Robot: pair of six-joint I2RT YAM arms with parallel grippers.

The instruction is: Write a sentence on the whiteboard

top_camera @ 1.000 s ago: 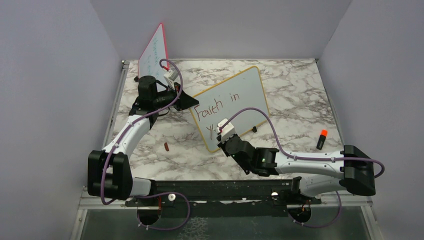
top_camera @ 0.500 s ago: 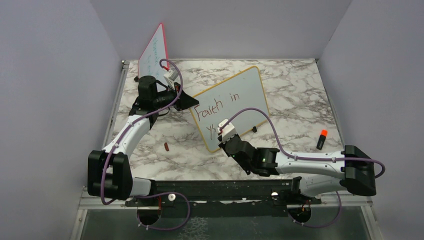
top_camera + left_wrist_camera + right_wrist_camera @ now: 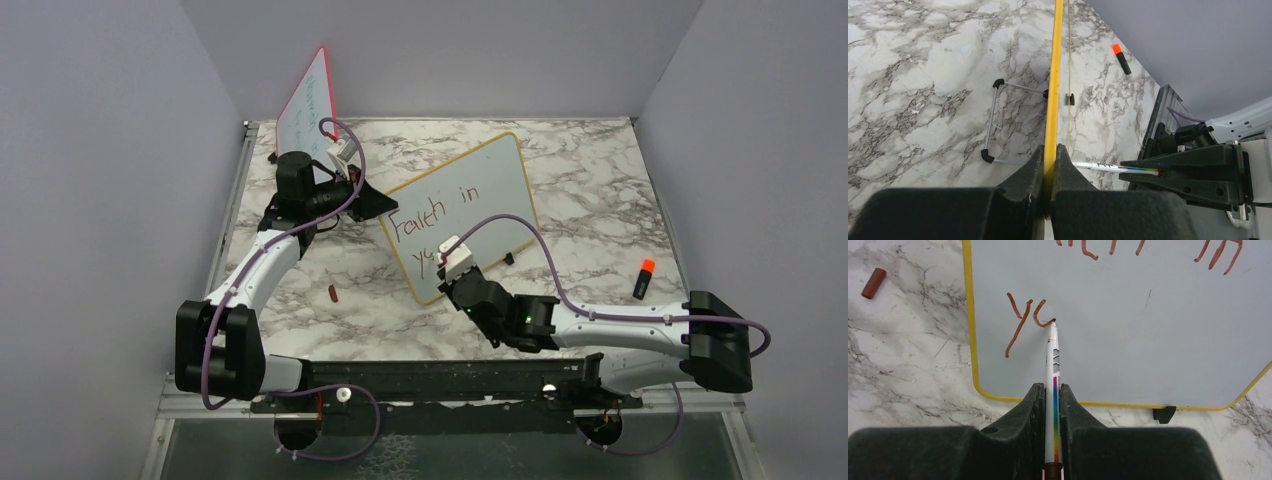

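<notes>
The right pincer (image 3: 1052, 392) grasps a marker (image 3: 1052, 352), tip on the whiteboard (image 3: 1128, 330) near its left edge, bare board rightward. The left pincer (image 3: 1050, 152) clamps that edge; the sentence (image 3: 1020, 325) is cropped.

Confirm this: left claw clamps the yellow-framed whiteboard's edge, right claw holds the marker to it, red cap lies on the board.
Wrong on the cap: in the right wrist view the red cap lies on the marble table beside the whiteboard. The left claw does clamp its frame, and the right claw holds the marker to it.
</notes>
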